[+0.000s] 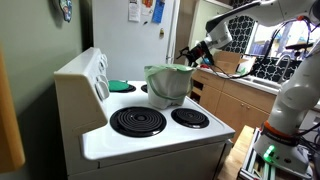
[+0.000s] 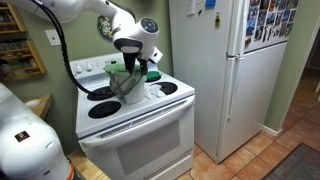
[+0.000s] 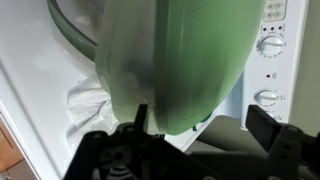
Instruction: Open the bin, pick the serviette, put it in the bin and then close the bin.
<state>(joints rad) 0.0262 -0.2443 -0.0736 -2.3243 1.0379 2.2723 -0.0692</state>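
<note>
On top of the white stove, behind the front burners, the little grey bin is sitting. Its green lid is filling the middle of the wrist view. It is looking shut.

The gripper is hanging at about 1 o'clock from the bin in an exterior view, very near the rim. Its two fingers are standing wide apart at the bottom of the wrist view. They are not holding anything that I can see. I cannot tell if one is touching the lid.

The white serviette is lying crumpled on the stove at about 9 o'clock from the lid, just beside the bin. A flat green disc is lying at 9 o'clock from the bin in an exterior view.

I think the arm is working on opening the bin. To do it well, it should be pushing the lid slowly, round the way the hinge is swinging, not straight sideways. The bin is looking light, so a hard push could be sliding it or tipping it over. The lid should be resting fully open, so it is not dropping shut when the gripper is going for the serviette.
</note>
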